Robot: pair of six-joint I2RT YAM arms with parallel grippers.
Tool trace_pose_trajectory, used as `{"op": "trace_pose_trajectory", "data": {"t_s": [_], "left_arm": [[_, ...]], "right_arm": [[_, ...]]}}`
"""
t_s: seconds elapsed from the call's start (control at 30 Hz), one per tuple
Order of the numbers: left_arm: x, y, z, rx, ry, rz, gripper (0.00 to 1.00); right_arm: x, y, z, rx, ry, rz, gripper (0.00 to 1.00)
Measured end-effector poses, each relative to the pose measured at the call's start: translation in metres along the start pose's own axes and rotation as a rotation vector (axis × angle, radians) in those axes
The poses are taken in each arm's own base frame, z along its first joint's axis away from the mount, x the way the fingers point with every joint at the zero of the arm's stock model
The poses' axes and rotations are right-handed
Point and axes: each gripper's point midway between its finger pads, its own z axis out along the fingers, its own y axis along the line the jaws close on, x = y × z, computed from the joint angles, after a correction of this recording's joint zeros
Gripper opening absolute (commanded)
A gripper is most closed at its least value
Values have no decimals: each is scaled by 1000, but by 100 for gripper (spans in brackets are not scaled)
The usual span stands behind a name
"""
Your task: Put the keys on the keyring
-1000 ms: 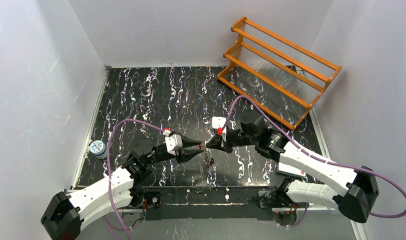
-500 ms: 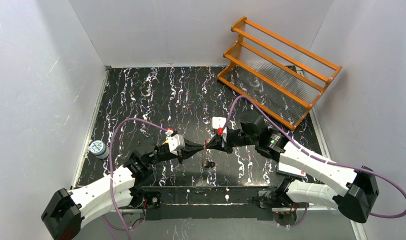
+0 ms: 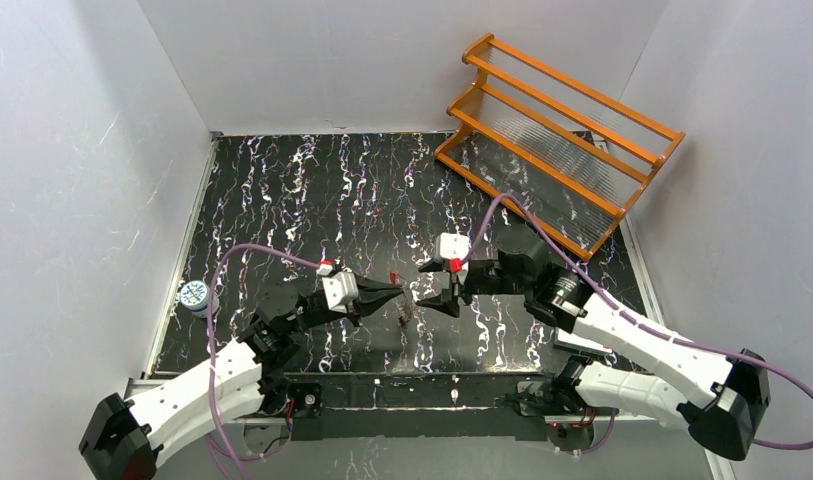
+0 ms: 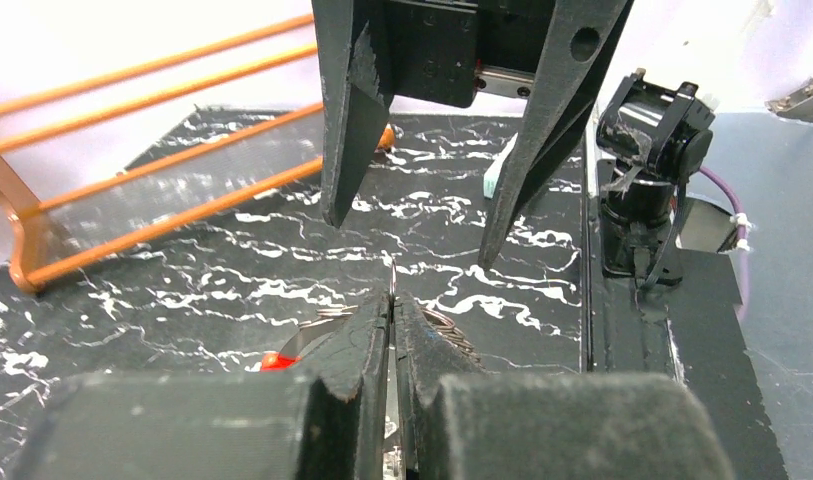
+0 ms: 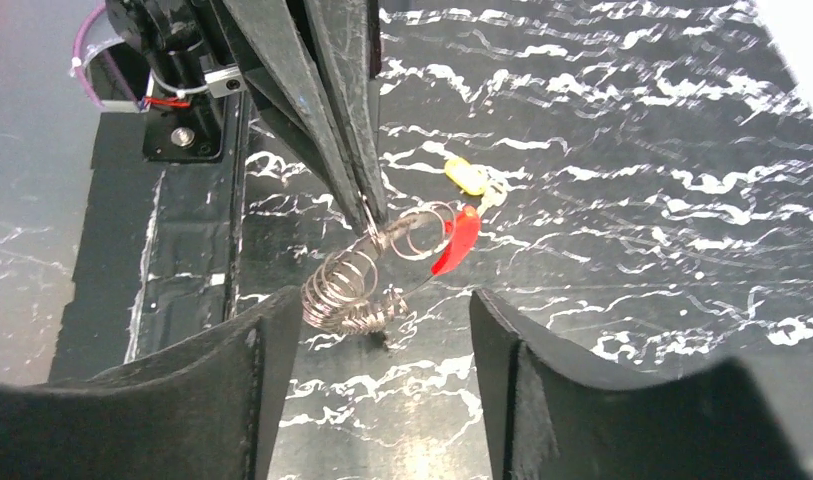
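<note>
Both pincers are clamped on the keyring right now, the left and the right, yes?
No. Only the left pincer is shut on the keyring; the right pincer stands open, its fingers spread either side of it without gripping. The right wrist view shows this.

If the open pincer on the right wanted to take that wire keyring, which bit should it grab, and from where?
Probably the red section, which juts out from the keyring, clear of where the left pincer pinches the wire. The right pincer faces it with jaws apart, so coming straight in opposite the left one looks cleanest.
</note>
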Motion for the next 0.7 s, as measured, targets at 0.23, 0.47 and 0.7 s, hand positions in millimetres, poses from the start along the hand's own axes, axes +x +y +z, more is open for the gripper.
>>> {"op": "trace_pose_trajectory", "data": {"t_s": [0.23, 0.47, 0.7], "left_arm": [[-19, -5, -13, 2, -80, 106, 0], [-24, -11, -26, 1, -134, 224, 0], [-29, -12, -32, -7, -160, 283, 0]], "right_arm": [[-16, 1, -11, 34, -87, -63, 78], [-25, 2, -14, 33, -130, -105, 78], [-27, 5, -13, 15, -143, -115, 78]]}}
